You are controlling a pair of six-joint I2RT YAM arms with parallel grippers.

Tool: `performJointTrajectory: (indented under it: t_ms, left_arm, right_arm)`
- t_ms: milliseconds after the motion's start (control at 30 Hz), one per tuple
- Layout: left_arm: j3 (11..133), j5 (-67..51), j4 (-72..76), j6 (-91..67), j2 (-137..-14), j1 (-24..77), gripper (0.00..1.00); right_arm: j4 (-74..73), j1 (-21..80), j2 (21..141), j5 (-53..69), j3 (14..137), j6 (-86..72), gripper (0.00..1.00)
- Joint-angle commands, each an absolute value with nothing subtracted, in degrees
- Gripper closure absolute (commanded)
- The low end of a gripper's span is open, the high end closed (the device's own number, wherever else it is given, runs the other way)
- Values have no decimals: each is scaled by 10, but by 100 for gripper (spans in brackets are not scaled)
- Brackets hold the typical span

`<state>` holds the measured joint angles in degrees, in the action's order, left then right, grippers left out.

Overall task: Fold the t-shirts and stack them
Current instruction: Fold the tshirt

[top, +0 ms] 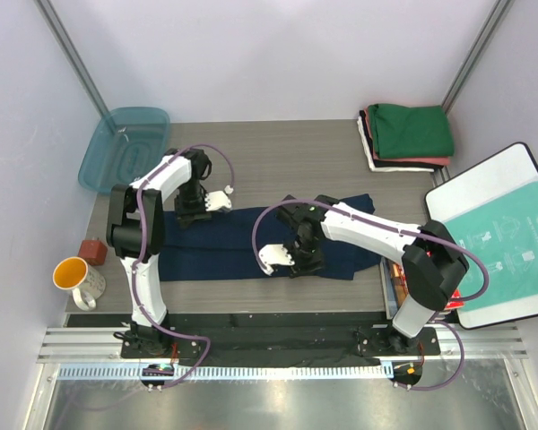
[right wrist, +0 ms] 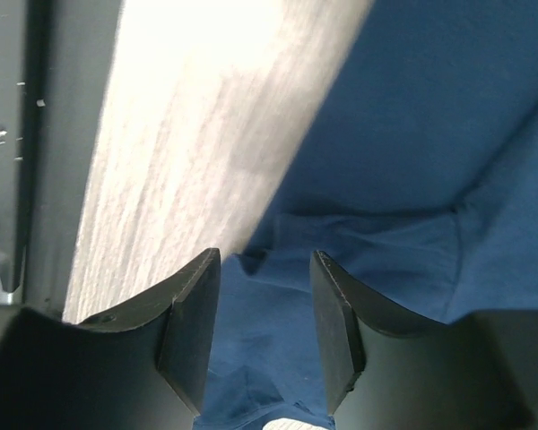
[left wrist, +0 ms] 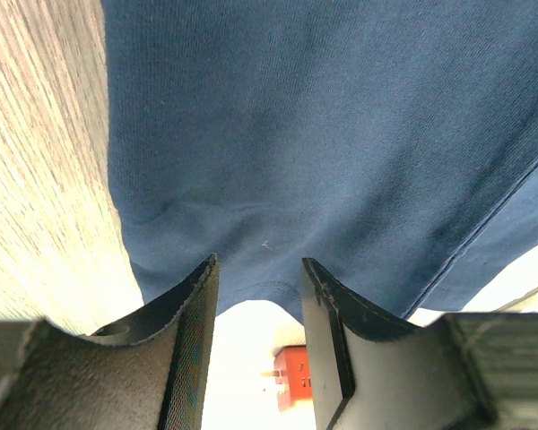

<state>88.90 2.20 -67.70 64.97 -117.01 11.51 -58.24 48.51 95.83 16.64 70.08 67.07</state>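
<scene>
Two sets of fingers, both apart and gripping nothing. The left arm's fingers [left wrist: 184, 331] sit over the far-left hem of the dark navy short-sleeved cloth t-shirt [top: 215, 246], and the right arm's fingers [right wrist: 193, 313] sit over its rumpled near edge. It lies stretched across the middle of the grey wood-grain tabletop [top: 278, 161], well apart from the folded stack topped in green [top: 411, 130]. My worry is closing on one layer only, or unequal lifts skewing the fold.

Pale, perhaps lilac, walls [top: 278, 54] enclose a grey wood-grain table [top: 287, 161].
</scene>
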Motion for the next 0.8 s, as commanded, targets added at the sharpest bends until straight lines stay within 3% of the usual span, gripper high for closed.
performJointTrajectory:
  t_ms: [0, 767]
  left_arm:
    - [887, 26, -676, 660, -1163, 113, 58]
    - [870, 20, -661, 657, -1170, 113, 58]
  right_arm:
    - [-608, 503, 963, 181, 702, 686, 50]
    - [-512, 512, 1006, 131, 678, 666, 52]
